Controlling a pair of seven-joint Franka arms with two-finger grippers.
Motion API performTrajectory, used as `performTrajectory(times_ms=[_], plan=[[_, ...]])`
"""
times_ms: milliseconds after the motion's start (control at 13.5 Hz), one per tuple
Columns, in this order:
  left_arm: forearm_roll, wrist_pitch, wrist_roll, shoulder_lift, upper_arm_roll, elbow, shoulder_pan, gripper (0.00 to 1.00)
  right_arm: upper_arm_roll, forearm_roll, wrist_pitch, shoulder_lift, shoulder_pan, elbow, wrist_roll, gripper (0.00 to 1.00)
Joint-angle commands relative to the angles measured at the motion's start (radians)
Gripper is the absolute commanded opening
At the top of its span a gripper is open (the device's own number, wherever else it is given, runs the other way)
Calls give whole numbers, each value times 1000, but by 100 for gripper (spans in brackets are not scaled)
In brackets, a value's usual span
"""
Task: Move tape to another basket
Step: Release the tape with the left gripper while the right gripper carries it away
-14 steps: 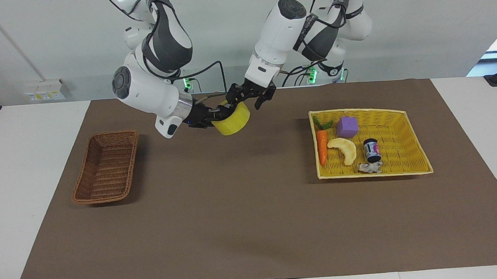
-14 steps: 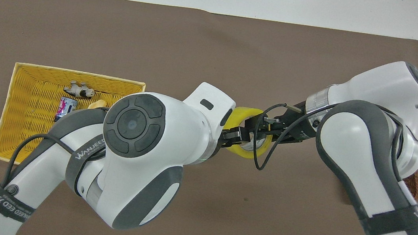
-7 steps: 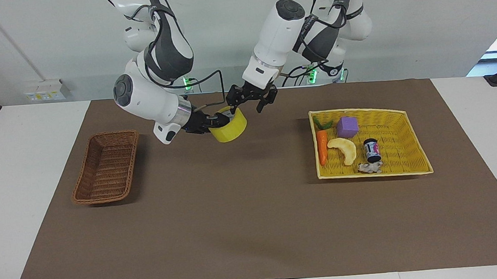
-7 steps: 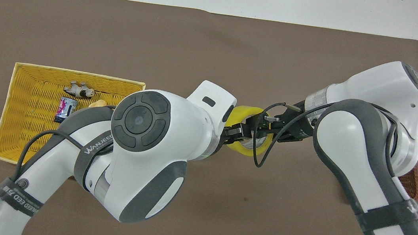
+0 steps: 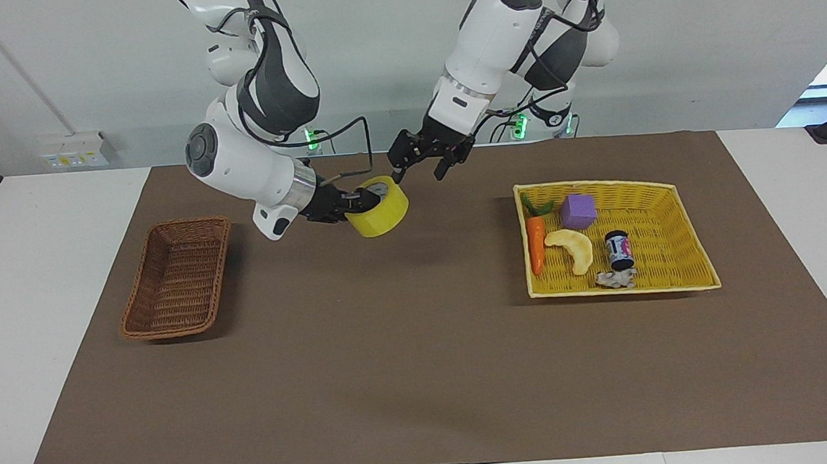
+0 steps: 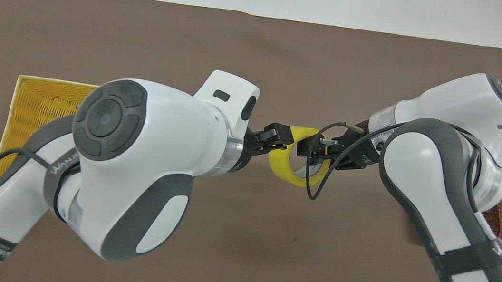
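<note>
The right gripper (image 5: 353, 203) is clamped on the tape (image 5: 378, 207), one finger inside the core and one on the rim at the roll's nine o'clock edge in the facing view. It holds the roll in the air over the bare brown mat (image 5: 409, 378), between the two baskets. The left gripper (image 5: 418, 166) hangs just above the tape at about its one o'clock, fingers spread apart, holding nothing; it looks clear of the roll, though a light touch cannot be ruled out from this angle.

The basket (image 5: 178, 277), dark brown wicker, sits at the right arm's end of the mat, at roughly eight o'clock from the tape and well apart from it. The yellow basket (image 5: 681, 206) lies at the left arm's end, about four o'clock from the tape, and holds a purple cube (image 5: 577, 211), a carrot (image 5: 536, 244), a pale crescent-shaped piece (image 5: 572, 248), a small dark jar (image 5: 618, 250) and a small grey figure (image 5: 616, 278).

In the overhead view the left arm's strap (image 6: 66, 167) bears white lettering beginning "WAN"; the rest is cut off. The jar's label is too small to read.
</note>
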Motion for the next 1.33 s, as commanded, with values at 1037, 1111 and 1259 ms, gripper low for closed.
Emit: performTrajectory(times_ms=[1037, 1111, 1259], plan=[[313, -350, 949, 2, -8, 53, 493, 100, 0, -594, 83, 36, -416, -19, -521, 0], [326, -381, 949, 5, -11, 85, 493, 100, 0, -620, 109, 50, -430, -19, -576, 0], [327, -433, 949, 11, -13, 136, 494, 100, 0, -670, 140, 73, -443, -19, -617, 0]])
